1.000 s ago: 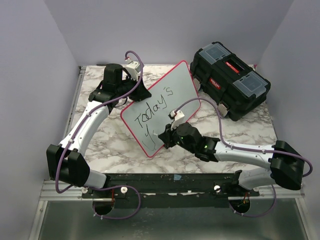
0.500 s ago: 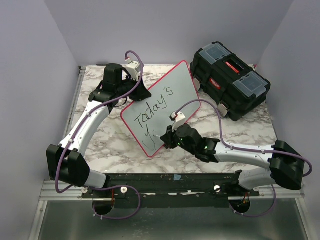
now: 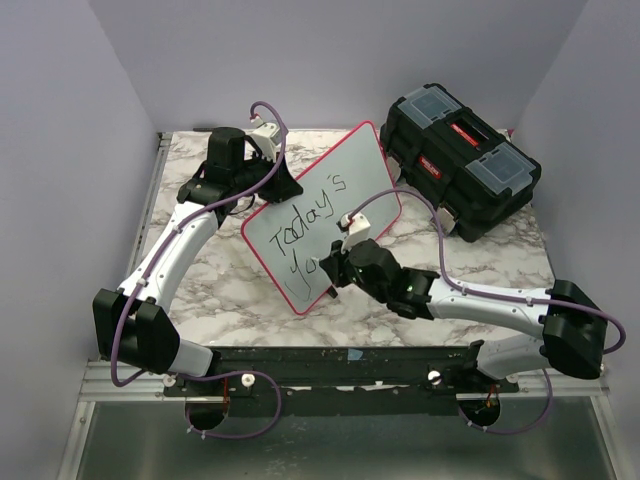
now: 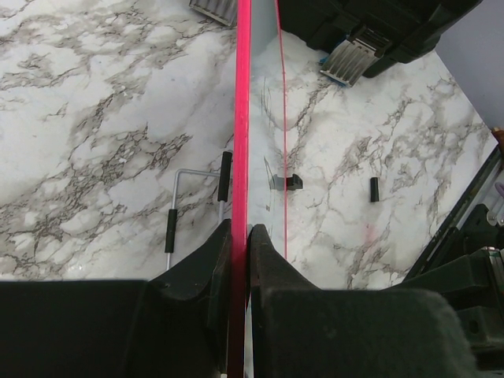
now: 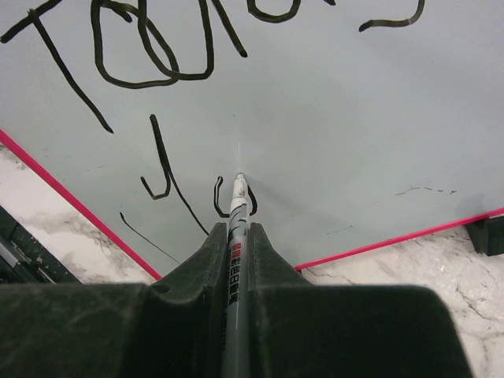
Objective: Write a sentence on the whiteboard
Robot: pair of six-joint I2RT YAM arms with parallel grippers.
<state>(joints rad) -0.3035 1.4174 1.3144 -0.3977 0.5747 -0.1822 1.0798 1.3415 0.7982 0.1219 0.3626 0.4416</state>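
At whiteboard [image 3: 365, 170] lower line, marker [image 5: 237, 224] tip is pressed just right of "y" in sentence [image 3: 305, 228]. Marker is clamped in right gripper [image 5: 236, 246], axis pointed into whiteboard. Whiteboard rim is pinched by left gripper [image 4: 240, 236]. Unwritten surface lies rightward.

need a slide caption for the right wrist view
Right hand holds a grey marker pen, tip on the red-rimmed white board, below black handwritten lettering

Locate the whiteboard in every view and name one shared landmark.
Top external: the whiteboard, centre, diagonal.
Left wrist: edge-on, vertical at centre, in the left end effector.
Right wrist: fills the upper picture.
Shared landmark: its red rim.
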